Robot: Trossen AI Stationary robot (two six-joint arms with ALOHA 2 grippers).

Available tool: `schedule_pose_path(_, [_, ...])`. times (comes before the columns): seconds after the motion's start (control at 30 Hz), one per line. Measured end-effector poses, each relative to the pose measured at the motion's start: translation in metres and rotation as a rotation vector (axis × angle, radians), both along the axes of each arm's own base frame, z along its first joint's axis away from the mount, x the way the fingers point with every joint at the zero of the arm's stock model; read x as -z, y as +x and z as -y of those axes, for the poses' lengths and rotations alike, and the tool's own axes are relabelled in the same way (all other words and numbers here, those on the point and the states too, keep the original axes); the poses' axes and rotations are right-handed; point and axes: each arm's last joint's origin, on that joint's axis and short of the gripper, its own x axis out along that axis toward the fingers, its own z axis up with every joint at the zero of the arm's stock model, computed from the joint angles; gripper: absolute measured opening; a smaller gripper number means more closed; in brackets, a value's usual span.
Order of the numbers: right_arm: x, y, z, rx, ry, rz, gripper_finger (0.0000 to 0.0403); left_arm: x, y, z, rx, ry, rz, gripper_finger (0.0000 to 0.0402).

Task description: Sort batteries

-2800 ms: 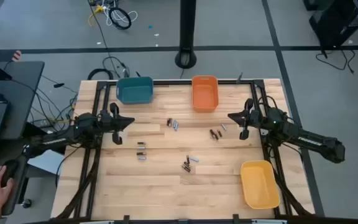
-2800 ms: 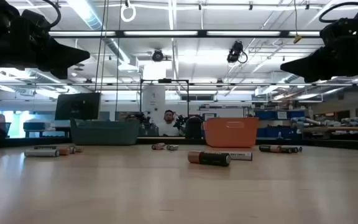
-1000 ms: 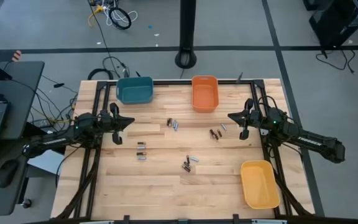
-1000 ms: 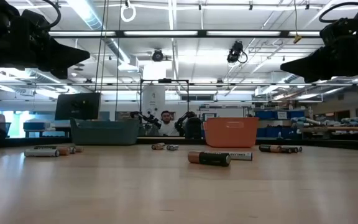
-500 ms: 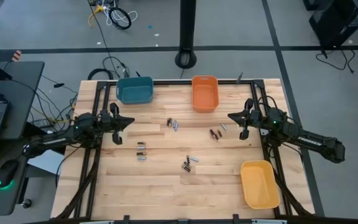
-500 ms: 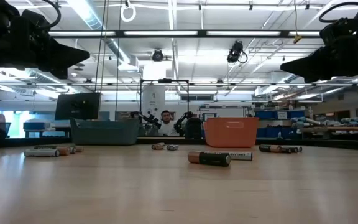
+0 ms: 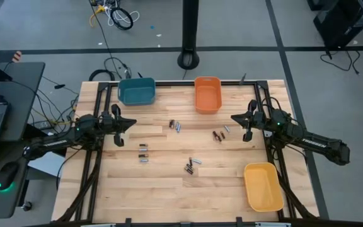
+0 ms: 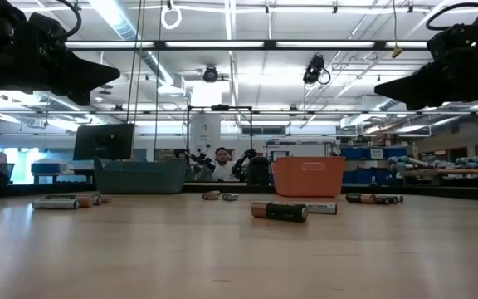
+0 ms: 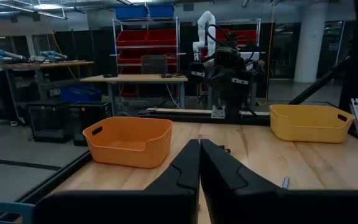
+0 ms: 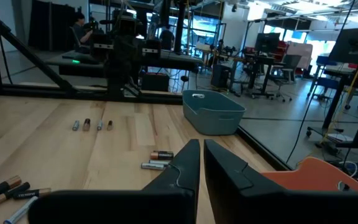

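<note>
Across the wooden surface (image 7: 169, 189), three bins line the edges, ready as sorting targets: teal (image 7: 136, 91), orange (image 7: 208, 94), yellow (image 7: 263, 186). Both arms wait at opposite sides, left gripper (image 7: 119, 131) and right gripper (image 7: 246, 126), jaws pressed together, empty. Batteries (image 7: 192, 165) lie scattered mid-surface, unsorted.

A teal plastic bin (image 7: 136, 91) and an orange plastic bin (image 7: 207, 94) sit along the wooden table's (image 7: 169, 195) far edge; a yellow plastic bin (image 7: 263, 186) sits near right.
</note>
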Motion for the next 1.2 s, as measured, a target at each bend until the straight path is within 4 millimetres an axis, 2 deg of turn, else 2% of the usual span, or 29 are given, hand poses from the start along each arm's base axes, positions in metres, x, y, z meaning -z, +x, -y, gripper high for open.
schedule_pose_path(0.43, [0.000,0.000,0.000,0.000,0.001,0.000,0.0034,-0.005,-0.001,0.000,-0.017,0.026,0.053,0.0019])
schedule_pose_path(0.57, [0.000,0.000,0.000,0.000,0.000,0.000,0.0034,-0.005,-0.001,0.000,-0.008,-0.030,0.059,0.0019])
schedule_pose_path(0.7, [0.000,0.000,0.000,0.000,0.000,0.000,0.0034,-0.008,-0.001,0.001,0.038,-0.134,0.106,0.0019])
schedule_pose_path(0.8, [0.000,0.000,0.000,0.000,0.000,0.000,0.0034,-0.009,-0.001,0.003,0.124,-0.137,0.089,0.0019])
schedule_pose_path(0.93, [0.000,0.000,0.000,0.000,0.000,0.000,0.0034,-0.023,-0.004,0.006,0.187,-0.153,0.090,0.0019])
schedule_pose_path(1.2, [0.000,0.000,0.000,0.000,-0.001,0.003,0.0034,-0.041,0.006,0.007,0.185,-0.237,-0.152,0.0019])
